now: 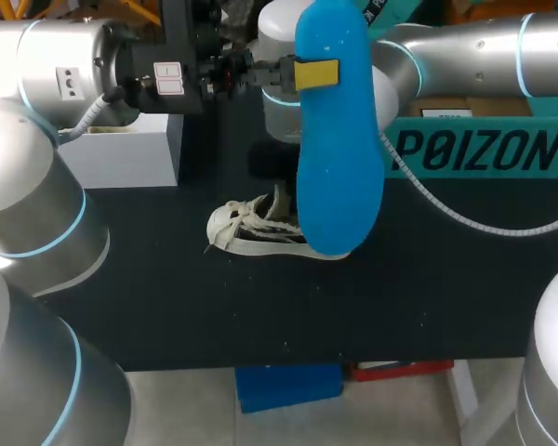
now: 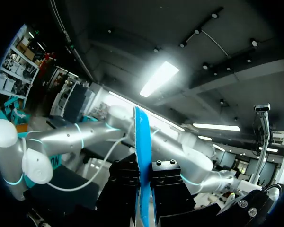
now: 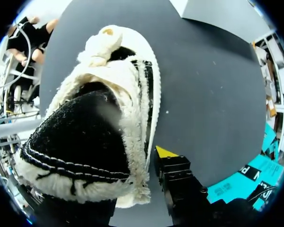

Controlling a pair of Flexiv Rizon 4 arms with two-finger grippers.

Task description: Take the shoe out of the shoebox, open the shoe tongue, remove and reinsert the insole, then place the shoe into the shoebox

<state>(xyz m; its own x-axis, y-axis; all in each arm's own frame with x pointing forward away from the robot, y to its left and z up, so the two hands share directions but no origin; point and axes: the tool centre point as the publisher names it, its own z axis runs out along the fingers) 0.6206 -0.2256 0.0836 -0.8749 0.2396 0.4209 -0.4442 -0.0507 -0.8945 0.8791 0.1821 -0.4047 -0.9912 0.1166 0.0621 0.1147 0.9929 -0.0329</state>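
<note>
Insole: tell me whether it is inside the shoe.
No, the left hand holds the whole blue insole up in the air, outside the shoe.

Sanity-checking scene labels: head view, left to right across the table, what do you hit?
white box → shoe → blue insole → teal box

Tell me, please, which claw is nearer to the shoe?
Right. The right claw sits right beside the shoe; the left claw hangs high above it, gripping the blue insole.

Silver arms (image 1: 46,65), blue rings (image 1: 39,245), white cable (image 1: 434,203)
</note>
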